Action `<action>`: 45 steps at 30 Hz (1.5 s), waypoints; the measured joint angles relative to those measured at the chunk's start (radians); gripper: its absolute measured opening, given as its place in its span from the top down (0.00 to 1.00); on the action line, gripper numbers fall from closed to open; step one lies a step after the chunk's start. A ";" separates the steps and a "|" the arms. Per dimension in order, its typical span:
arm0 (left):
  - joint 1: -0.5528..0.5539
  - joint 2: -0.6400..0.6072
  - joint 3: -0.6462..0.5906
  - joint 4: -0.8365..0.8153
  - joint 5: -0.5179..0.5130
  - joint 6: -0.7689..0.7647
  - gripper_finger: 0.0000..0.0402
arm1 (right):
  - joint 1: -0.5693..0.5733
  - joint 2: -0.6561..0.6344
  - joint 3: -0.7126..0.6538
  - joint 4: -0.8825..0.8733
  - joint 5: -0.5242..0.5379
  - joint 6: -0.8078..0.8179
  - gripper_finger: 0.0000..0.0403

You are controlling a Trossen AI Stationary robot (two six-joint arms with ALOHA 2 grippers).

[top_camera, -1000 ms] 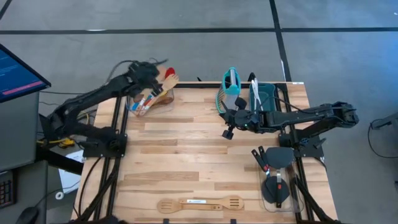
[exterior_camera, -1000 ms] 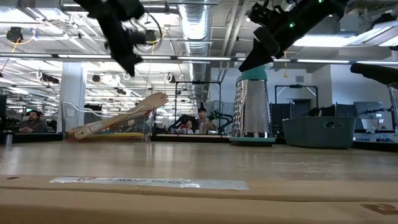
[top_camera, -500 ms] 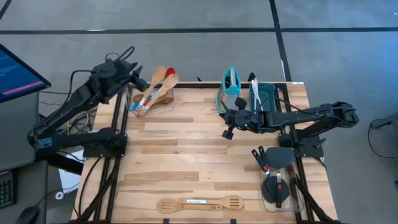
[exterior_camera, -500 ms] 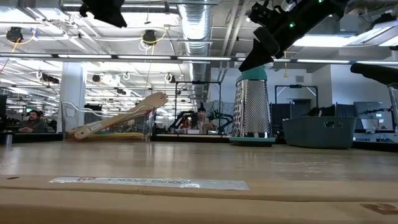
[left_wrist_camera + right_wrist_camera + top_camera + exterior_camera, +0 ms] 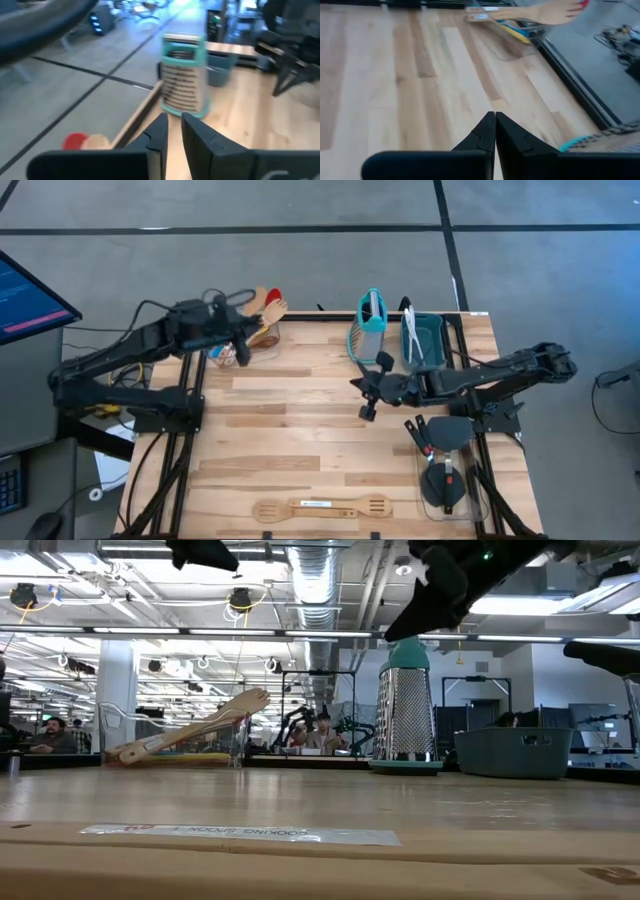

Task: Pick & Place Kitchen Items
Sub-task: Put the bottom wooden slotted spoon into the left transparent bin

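The left pincer (image 5: 240, 350), nearly closed and empty, is being swung back above the spoons (image 5: 262, 308); the right pincer (image 5: 364, 397), pressed together, is being shifted from the grater (image 5: 371, 320) over the counter (image 5: 300, 430).

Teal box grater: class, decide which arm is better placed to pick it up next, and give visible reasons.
Probably right. The right gripper hangs just in front of the teal box grater, with nothing in its shut fingers. The left gripper is over the clear container of spoons at the far left corner.
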 joint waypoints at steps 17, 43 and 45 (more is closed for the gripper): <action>-0.355 0.037 0.000 -0.009 -0.002 -0.056 0.99 | 0.150 0.001 0.301 -0.341 0.003 0.200 1.00; -0.908 0.310 -0.001 0.009 -0.029 -0.288 0.99 | 0.390 0.302 0.303 -0.334 -0.105 0.636 1.00; -0.939 0.350 -0.001 0.016 -0.029 -0.327 0.99 | 0.390 0.301 0.303 -0.307 -0.104 0.622 1.00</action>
